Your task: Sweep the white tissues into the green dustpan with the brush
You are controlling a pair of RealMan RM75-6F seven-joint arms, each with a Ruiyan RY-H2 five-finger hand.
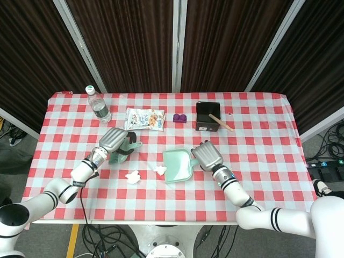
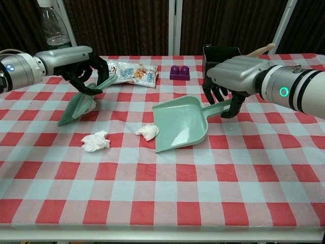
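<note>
Left hand (image 2: 76, 63) grips the handle of the pale green plastic brush (image 2: 80, 104), bristles angled down at the red-and-white checked tablecloth (image 2: 152, 198), possibly covering a 3rd tissue there, though that is hidden. Right hand (image 2: 231, 76) clenches the handle of the pale green plastic dustpan (image 2: 180, 124), its front lip down just beside 1 crumpled white tissue (image 2: 147, 131). A 2nd crumpled tissue (image 2: 95, 141) lies further left, below the brush.
</note>
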